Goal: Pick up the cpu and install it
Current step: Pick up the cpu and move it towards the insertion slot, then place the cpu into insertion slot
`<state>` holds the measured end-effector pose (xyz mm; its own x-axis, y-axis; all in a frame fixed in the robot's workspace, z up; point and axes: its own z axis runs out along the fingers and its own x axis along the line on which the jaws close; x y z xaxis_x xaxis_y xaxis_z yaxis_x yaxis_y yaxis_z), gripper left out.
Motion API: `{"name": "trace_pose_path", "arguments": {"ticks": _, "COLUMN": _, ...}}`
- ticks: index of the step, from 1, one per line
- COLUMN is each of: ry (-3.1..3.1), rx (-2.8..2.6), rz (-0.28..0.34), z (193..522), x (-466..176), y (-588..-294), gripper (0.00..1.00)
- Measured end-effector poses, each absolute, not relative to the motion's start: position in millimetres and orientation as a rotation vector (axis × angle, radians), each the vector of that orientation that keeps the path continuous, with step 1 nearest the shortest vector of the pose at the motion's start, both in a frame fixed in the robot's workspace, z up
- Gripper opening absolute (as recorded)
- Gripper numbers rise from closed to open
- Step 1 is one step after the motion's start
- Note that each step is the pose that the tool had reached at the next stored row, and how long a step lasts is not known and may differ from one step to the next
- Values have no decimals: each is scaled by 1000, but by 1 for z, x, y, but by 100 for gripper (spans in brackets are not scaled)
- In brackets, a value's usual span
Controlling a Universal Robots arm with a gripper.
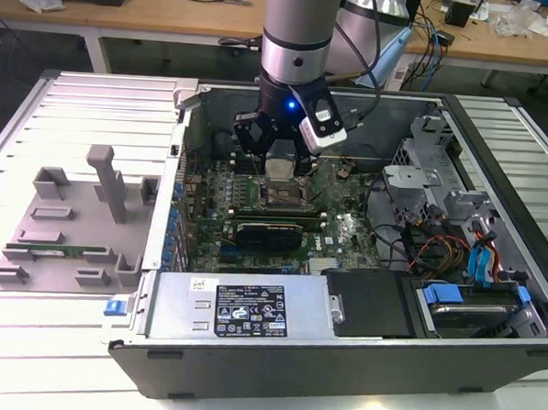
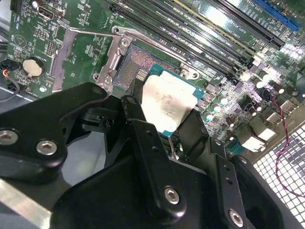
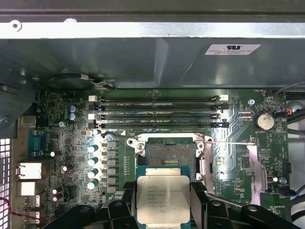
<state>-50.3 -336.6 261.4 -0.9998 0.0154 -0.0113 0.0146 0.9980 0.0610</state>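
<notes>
The jaws are closed on the cpu (image 1: 281, 166), one pressing each of two opposite edges. In the exterior view we see the gripper (image 1: 281, 159) hanging inside the open computer case (image 1: 339, 365), with the chip over the motherboard (image 1: 346, 232) just above the socket (image 1: 283, 198). A black card (image 1: 268, 230) lies close beside the socket, and a grey fixture tray (image 1: 71, 222) sits well apart on the exterior view's left. The first wrist view gives us what that one cannot: the socket's bare contact field (image 3: 170, 151) is uncovered, and the cpu, metal plate toward the camera, overlaps only one edge of it, not seated. Memory slots (image 3: 157, 112) run along one side of the socket, a row of capacitors (image 3: 93, 162) flanks another, and the case wall (image 3: 143, 62) rises beyond the slots. The second wrist view adds the black fingers (image 2: 133, 107) from close by. It also shows the swung-open load plate (image 2: 57, 67) beside the socket frame (image 2: 114, 59), with a coin battery (image 2: 32, 67) near it. The room over the contact field is free.
</notes>
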Motion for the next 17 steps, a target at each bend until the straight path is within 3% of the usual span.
{"name": "trace_pose_path", "arguments": {"ticks": 9, "ry": 3128, "rx": 24, "rz": 95, "z": 261, "x": -50, "y": -337, "gripper": 54}}
{"name": "trace_pose_path", "arguments": {"ticks": 17, "ry": 3083, "rx": 474, "rz": 91, "z": 261, "x": -50, "y": -337, "gripper": 54}}
